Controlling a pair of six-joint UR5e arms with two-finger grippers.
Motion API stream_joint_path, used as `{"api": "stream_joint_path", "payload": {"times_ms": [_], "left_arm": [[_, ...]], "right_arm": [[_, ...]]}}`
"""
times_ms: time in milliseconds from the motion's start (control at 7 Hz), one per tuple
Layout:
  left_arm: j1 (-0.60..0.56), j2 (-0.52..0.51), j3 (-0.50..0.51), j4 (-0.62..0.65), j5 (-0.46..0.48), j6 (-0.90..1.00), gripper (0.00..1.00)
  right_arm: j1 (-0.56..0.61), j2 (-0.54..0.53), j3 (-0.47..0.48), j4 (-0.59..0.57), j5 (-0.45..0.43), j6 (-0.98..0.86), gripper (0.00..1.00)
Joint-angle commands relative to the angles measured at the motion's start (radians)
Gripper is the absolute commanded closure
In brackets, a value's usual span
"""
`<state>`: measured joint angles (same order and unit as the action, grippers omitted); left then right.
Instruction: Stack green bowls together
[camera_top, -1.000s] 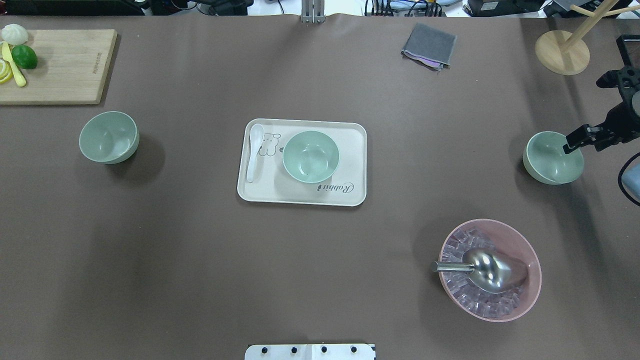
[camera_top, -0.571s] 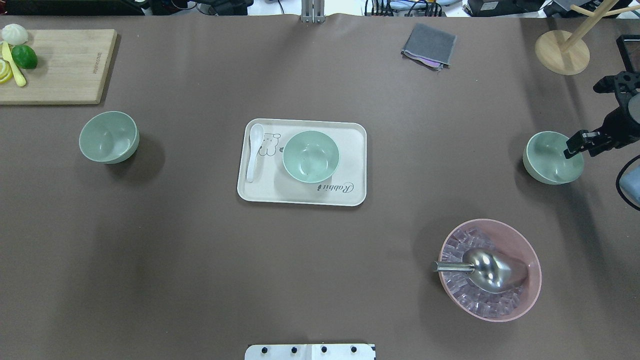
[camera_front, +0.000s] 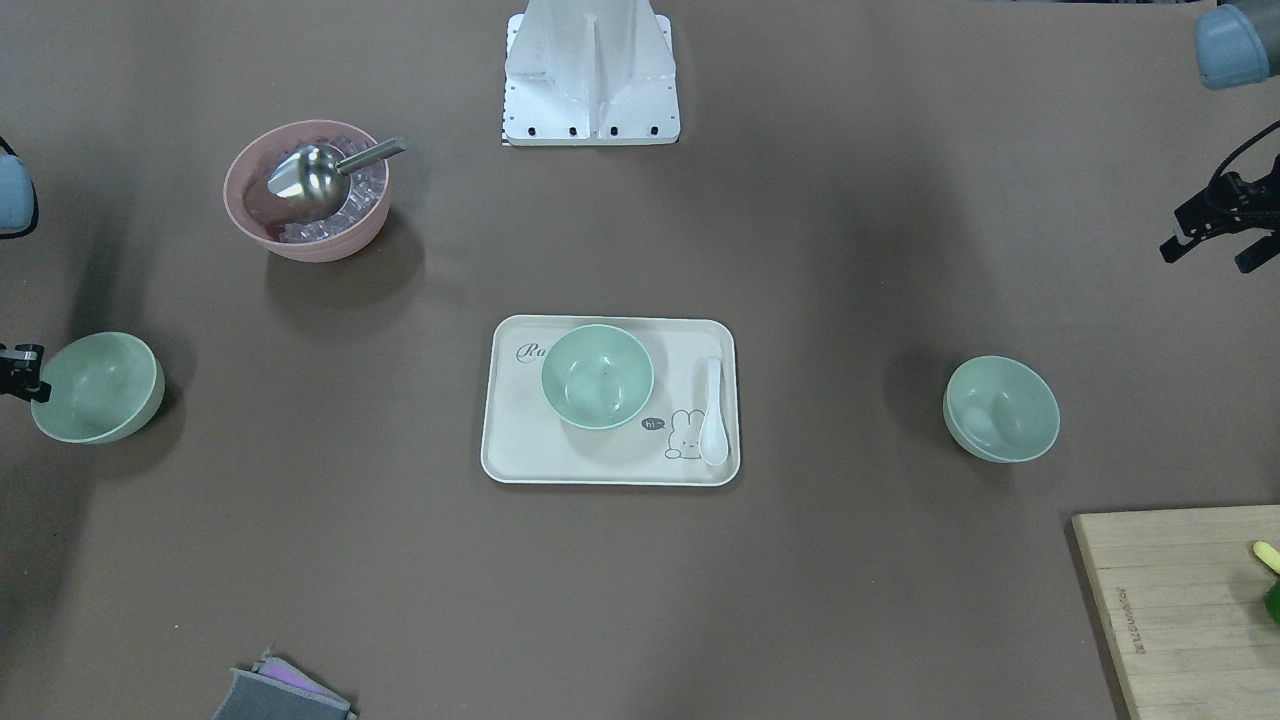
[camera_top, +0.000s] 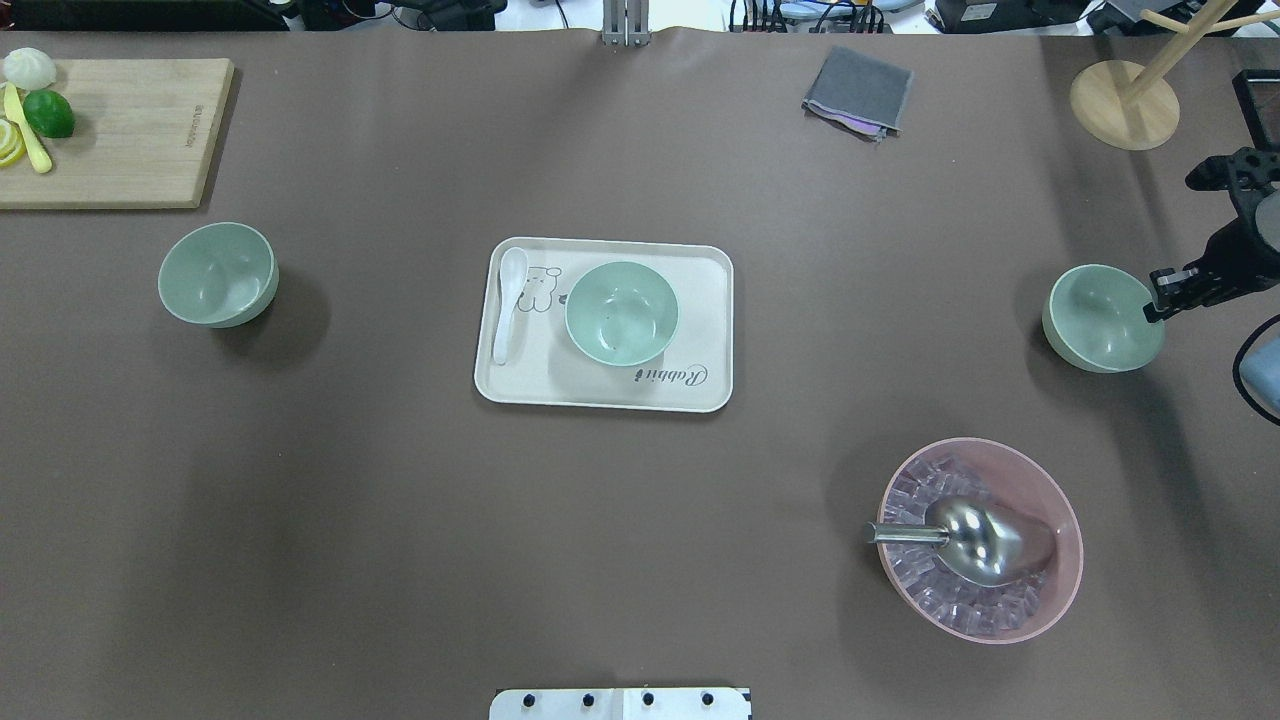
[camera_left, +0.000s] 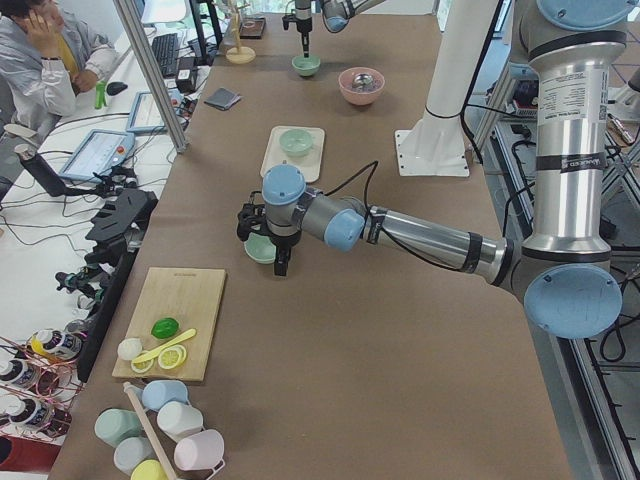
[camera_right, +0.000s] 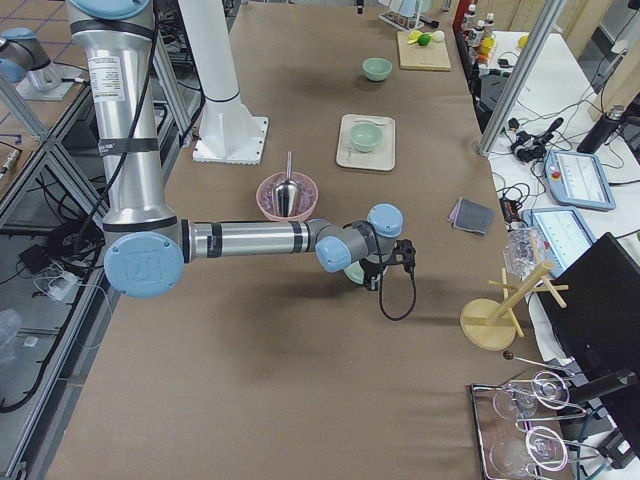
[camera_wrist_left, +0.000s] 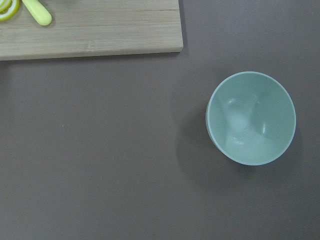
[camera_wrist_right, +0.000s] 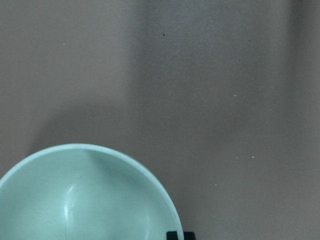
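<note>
Three pale green bowls stand upright and apart. One (camera_top: 217, 274) is at the left, one (camera_top: 621, 312) on the cream tray (camera_top: 700, 300), one (camera_top: 1103, 318) at the right. My right gripper (camera_top: 1160, 300) is at the right bowl's outer rim. The right wrist view shows that bowl (camera_wrist_right: 85, 200) and two black fingertips (camera_wrist_right: 180, 235), one on each side of its rim; the jaws are nearly shut. My left gripper (camera_front: 1212, 250) is open and empty, off to the side of the left bowl (camera_front: 1001, 408). The left wrist view shows that bowl (camera_wrist_left: 251, 118) from high up.
A white spoon (camera_top: 508, 310) lies on the tray. A pink bowl (camera_top: 1060, 560) with ice and a metal scoop (camera_top: 985, 540) stands front right. A cutting board (camera_top: 140, 140) with fruit, a grey cloth (camera_top: 858, 92) and a wooden stand (camera_top: 1124, 105) line the far side.
My right gripper has moved slightly down at the right bowl's outer rim. That bowl has shifted very slightly left. Nothing else has moved.
</note>
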<state>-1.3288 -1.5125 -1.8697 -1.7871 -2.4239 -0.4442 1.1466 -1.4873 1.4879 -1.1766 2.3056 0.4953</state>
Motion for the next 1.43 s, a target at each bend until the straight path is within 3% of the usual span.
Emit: {"api": "stream_joint_path", "payload": {"times_ms": [0, 286, 429, 571, 714, 1000, 1286], "left_arm": [[0.064, -0.012, -0.002, 0.0, 0.011, -0.132, 0.02], [0.121, -0.017, 0.001, 0.0, 0.043, -0.152, 0.02], [0.169, -0.043, 0.012, 0.0, 0.133, -0.174, 0.03], [0.186, -0.099, 0.088, -0.003, 0.14, -0.174, 0.03], [0.201, -0.151, 0.143, -0.005, 0.137, -0.194, 0.03], [0.246, -0.222, 0.196, -0.006, 0.138, -0.272, 0.03], [0.247, -0.238, 0.208, -0.005, 0.138, -0.272, 0.03]], "right_arm": [[-0.001, 0.002, 0.055, -0.001, 0.027, 0.047, 1.0], [-0.002, 0.071, 0.161, -0.026, 0.06, 0.269, 1.0], [-0.025, 0.164, 0.178, -0.047, 0.083, 0.449, 1.0], [-0.089, 0.252, 0.19, -0.064, 0.071, 0.58, 1.0], [-0.161, 0.345, 0.189, -0.066, 0.034, 0.743, 1.0], [-0.339, 0.482, 0.19, -0.067, -0.145, 1.005, 1.0], [-0.474, 0.541, 0.172, -0.069, -0.289, 1.107, 1.0]]}}
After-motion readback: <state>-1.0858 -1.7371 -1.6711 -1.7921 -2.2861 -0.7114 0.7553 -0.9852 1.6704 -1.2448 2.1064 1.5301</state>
